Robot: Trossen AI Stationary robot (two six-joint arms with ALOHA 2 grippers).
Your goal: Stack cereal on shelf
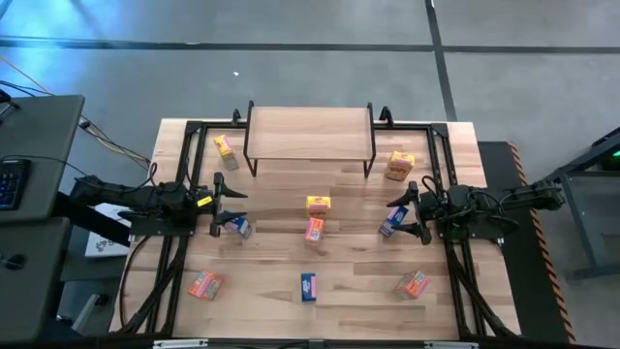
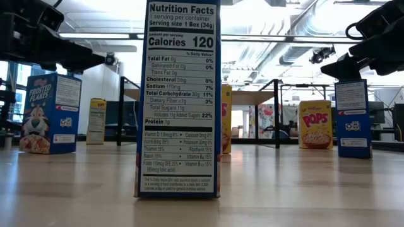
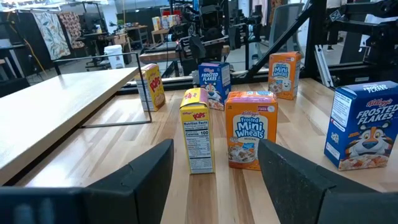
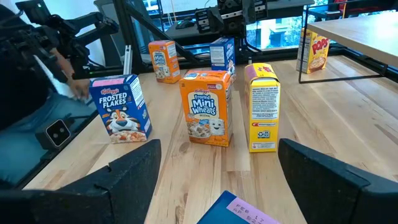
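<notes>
The table point(image 1: 349, 291) carries the shelf point(image 1: 308, 131) at its far edge, its top bare, so no box is stacked yet. Nine cereal boxes stand scattered: a yellow one point(image 1: 225, 146) left of the shelf, another point(image 1: 400, 165) at its right, and a yellow-orange pair point(image 1: 316, 217) mid-table.

The left end effector point(image 1: 231, 205) hangs with fingers apart just beside a blue box point(image 1: 238, 226). The right end effector point(image 1: 412, 211) is spread wide, a blue box point(image 1: 390, 221) near its fingers but ungripped.

Risk: these light, upright boxes tip easily; an off-centre closure could knock one over, and lifting carelessly could clip the shelf's frame.
</notes>
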